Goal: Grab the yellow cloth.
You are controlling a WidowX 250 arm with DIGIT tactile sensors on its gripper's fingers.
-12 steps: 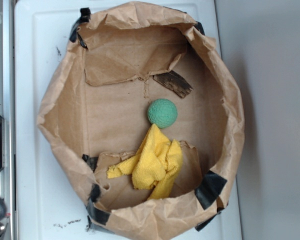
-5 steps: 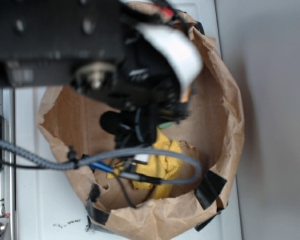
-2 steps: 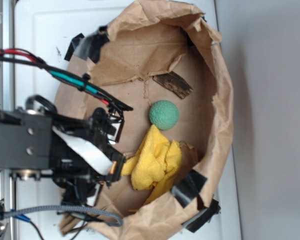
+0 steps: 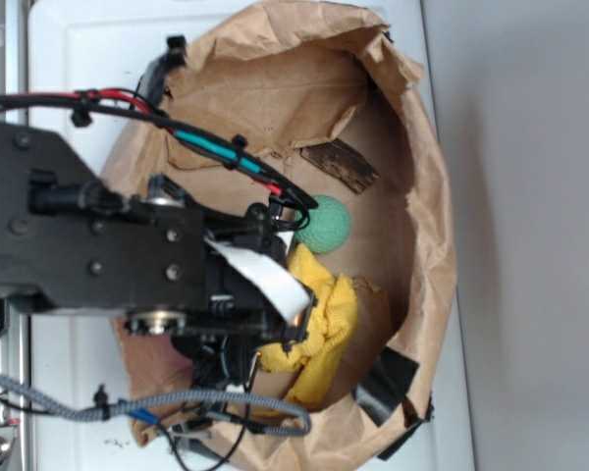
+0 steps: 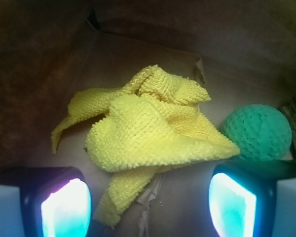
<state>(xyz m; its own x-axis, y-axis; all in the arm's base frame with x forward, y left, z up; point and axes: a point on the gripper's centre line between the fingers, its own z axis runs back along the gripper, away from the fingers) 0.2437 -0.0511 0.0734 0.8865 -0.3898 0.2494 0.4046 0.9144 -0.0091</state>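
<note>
The yellow cloth (image 5: 148,133) lies crumpled on the floor of a brown paper bag; in the exterior view the yellow cloth (image 4: 329,314) shows partly under the arm. The round green ball (image 5: 257,132) sits beside it, touching its edge, and shows in the exterior view (image 4: 324,225) too. My gripper (image 5: 148,202) is open, its two fingertips (image 5: 66,210) wide apart just above the cloth's near end, holding nothing. In the exterior view the black arm hides the gripper.
The brown paper bag (image 4: 427,196) has tall crumpled walls around the cloth and ball, with black tape (image 4: 385,378) at its corners. A dark torn patch (image 4: 342,165) lies on the bag floor. The bag stands on a white surface (image 4: 88,59).
The arm has swung over the bag, out to the left, then back in over the cloth. The bag's walls have been pushed and reshaped. Cloth and ball have stayed in place.
</note>
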